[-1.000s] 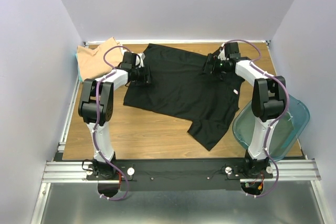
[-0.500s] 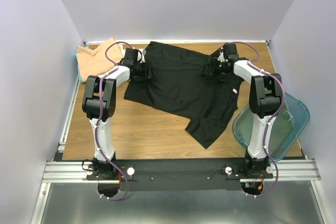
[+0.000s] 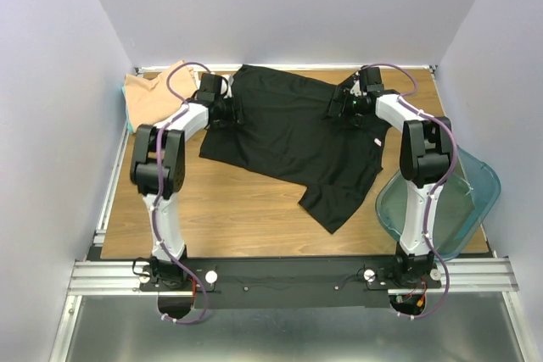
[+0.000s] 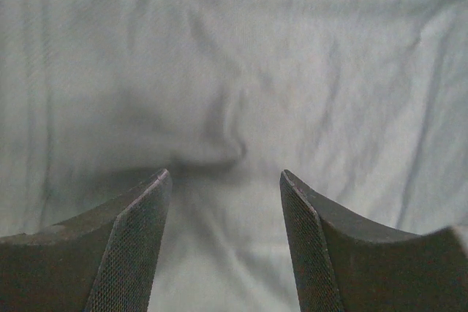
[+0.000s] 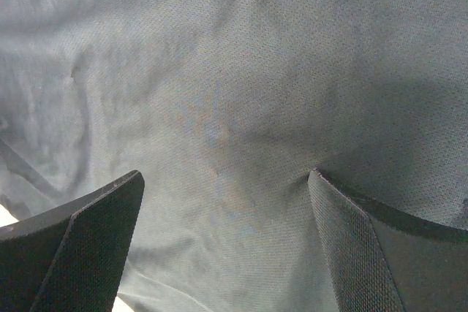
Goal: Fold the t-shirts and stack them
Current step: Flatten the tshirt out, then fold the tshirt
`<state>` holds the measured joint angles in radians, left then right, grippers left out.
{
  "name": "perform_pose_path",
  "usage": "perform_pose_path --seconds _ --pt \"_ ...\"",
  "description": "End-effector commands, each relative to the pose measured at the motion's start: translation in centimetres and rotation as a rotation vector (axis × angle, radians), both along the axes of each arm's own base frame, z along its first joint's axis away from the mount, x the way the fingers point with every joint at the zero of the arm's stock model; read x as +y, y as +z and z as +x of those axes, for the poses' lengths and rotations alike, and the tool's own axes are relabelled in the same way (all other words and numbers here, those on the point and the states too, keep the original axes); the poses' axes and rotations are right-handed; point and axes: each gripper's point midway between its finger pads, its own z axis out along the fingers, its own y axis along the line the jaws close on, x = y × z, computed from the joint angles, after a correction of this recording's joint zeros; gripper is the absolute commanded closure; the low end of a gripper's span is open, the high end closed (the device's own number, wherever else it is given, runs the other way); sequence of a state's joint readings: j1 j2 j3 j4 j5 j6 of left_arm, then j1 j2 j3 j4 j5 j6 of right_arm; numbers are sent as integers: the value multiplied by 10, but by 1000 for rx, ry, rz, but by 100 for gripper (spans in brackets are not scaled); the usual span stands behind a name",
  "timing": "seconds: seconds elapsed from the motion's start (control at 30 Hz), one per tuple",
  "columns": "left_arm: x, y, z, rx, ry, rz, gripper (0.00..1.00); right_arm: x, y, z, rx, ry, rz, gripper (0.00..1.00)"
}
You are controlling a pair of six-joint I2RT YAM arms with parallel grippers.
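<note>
A plain black t-shirt [image 3: 293,137] lies spread across the back middle of the table, a small white tag [image 3: 377,143] near its right side. A tan t-shirt [image 3: 153,95] lies bunched at the back left corner. My left gripper [image 3: 234,111] is low over the shirt's left edge; its wrist view shows open jaws with cloth [image 4: 234,93] filling the frame between the fingers [image 4: 139,239]. My right gripper [image 3: 338,108] is low over the shirt's upper right part, jaws wide open, one fingertip [image 5: 329,188] pressing into the cloth [image 5: 219,107].
A clear teal plastic bin [image 3: 441,201] sits at the table's right edge, partly overhanging. Purple walls close the back and both sides. A metal rail [image 3: 288,273] with the arm bases runs along the near edge.
My left gripper has moved slightly toward the back of the table, and the black shirt has slid that way with it; its lower sleeve tip has drawn in from the front.
</note>
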<state>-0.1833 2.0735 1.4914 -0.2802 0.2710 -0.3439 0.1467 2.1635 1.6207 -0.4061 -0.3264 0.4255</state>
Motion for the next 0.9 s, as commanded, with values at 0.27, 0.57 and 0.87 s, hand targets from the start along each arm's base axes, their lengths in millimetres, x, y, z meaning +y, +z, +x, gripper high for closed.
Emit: perform_pose_path --seconds 0.27,0.57,0.87 --pt "78 53 -59 -97 224 132 34 -2 48 -13 -52 0 2 0" --pt "118 10 -94 -7 295 168 45 -1 78 -64 -76 14 10 0" --pt "122 -9 -85 17 289 183 46 8 67 -112 -21 30 9 0"
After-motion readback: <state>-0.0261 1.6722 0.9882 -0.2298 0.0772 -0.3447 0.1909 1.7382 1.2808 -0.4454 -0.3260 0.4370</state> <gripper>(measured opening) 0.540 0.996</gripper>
